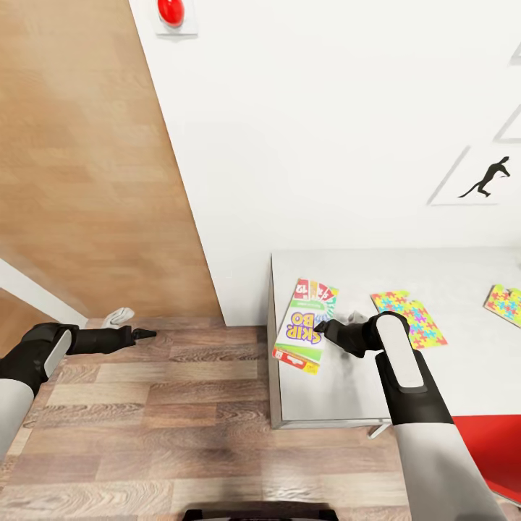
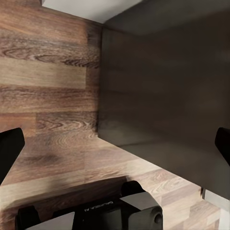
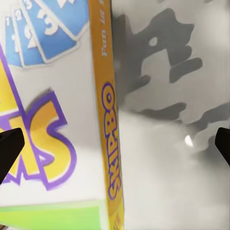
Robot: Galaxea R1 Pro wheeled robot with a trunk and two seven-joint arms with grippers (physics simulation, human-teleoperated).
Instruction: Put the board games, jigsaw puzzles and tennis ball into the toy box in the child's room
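Note:
A flat Skip-Bo board game (image 1: 305, 327) with a green edge lies near the left end of the pale table (image 1: 434, 268). My right gripper (image 1: 322, 331) hovers open just over the box's right edge. In the right wrist view the gripper (image 3: 116, 146) straddles the board game's (image 3: 48, 120) orange side, with bare table (image 3: 163, 167) beside it. One jigsaw puzzle (image 1: 427, 325) lies right of the box, partly behind my right forearm. A second jigsaw puzzle (image 1: 504, 304) sits at the far right. My left gripper (image 1: 148, 333) is open over the wood floor, holding nothing (image 2: 115, 148).
The table stands against a white wall with a baseball-player picture (image 1: 486, 177) and a red button (image 1: 171, 12). A red surface (image 1: 492, 449) sits low at the right. A small white part of the wrist shows on my left arm. The table's dark side (image 2: 163, 86) faces the left wrist.

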